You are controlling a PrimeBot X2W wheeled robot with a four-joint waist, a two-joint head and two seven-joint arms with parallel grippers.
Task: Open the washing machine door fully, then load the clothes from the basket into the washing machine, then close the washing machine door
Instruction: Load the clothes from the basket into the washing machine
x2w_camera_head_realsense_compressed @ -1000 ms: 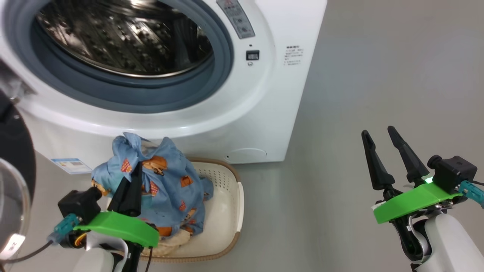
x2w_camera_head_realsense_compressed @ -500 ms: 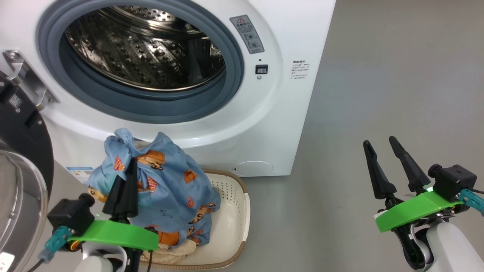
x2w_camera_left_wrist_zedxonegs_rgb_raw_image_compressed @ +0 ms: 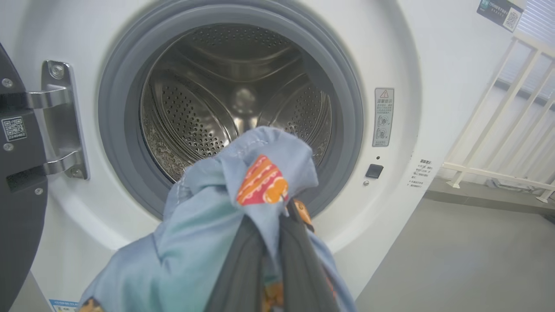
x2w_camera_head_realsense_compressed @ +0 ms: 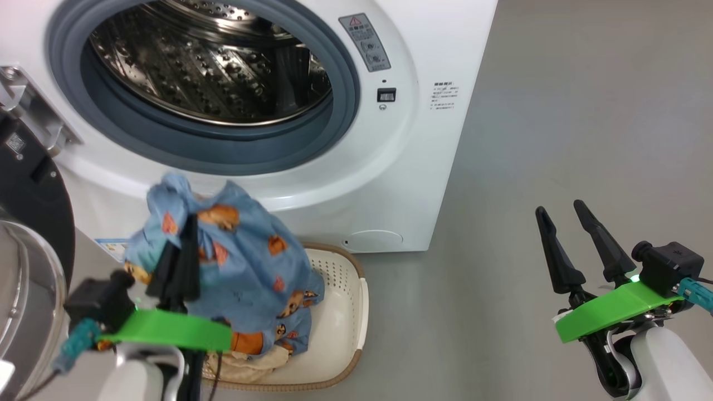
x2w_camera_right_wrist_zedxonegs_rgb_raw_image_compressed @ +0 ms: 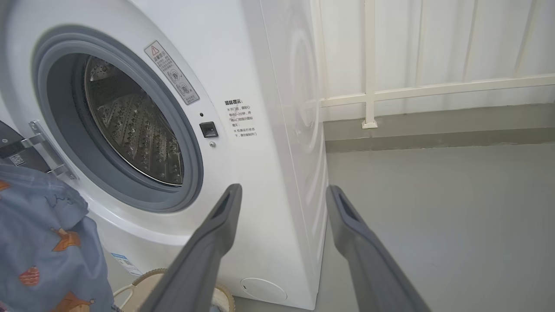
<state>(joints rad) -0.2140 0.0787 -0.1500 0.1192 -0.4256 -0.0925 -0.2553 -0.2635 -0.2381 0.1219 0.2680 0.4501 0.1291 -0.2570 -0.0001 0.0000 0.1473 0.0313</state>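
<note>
Step in hand, as judged: loading.
- Door [x2w_camera_head_realsense_compressed: 28, 189] swung open at 9 o'clock of washing machine [x2w_camera_head_realsense_compressed: 423, 139].
- Left claw [x2w_camera_head_realsense_compressed: 189, 223] pinched shut on clothes [x2w_camera_head_realsense_compressed: 245, 262]: soft, crumpled blue bear-print bundle hanging over basket [x2w_camera_head_realsense_compressed: 356, 312], hem trailing inside. Cream piece [x2w_camera_head_realsense_compressed: 245, 362] lies beneath.
- Right claw [x2w_camera_head_realsense_compressed: 559, 207] at 3 o'clock, fingers spread, empty.
- Next move likely: carry bundle toward 12 o'clock, over grey rubber gasket [x2w_camera_head_realsense_compressed: 223, 150], into shiny perforated steel drum [x2w_camera_head_realsense_compressed: 211, 67]. Limp hem may drag.
</note>
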